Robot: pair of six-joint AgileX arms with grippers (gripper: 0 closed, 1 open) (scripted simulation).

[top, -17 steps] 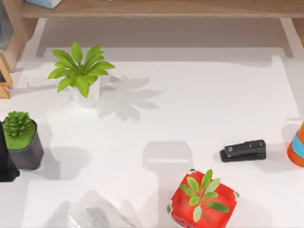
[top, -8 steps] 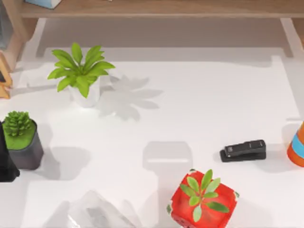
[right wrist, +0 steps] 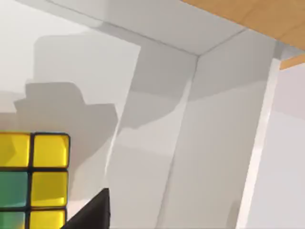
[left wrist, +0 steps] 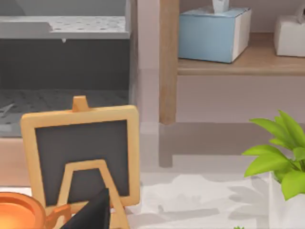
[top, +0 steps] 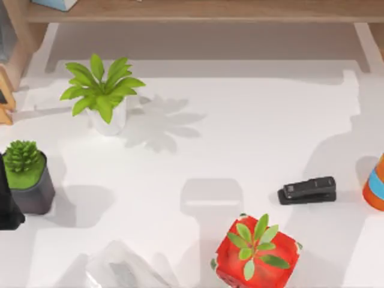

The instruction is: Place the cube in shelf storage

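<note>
Up close in the right wrist view, the small puzzle cube of yellow and green squares [right wrist: 32, 179] sits beside a dark fingertip [right wrist: 93, 212], under the long light-brown wooden shelf board [right wrist: 257, 19]; whether it is gripped, I cannot tell.

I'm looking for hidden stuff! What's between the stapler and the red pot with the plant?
Nothing: in the top view, just bare white table separates the stapler from the red pot.

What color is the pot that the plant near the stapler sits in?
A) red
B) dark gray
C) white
A: in the top view the red pot with its green plant sits just below and left of the black stapler.
</note>
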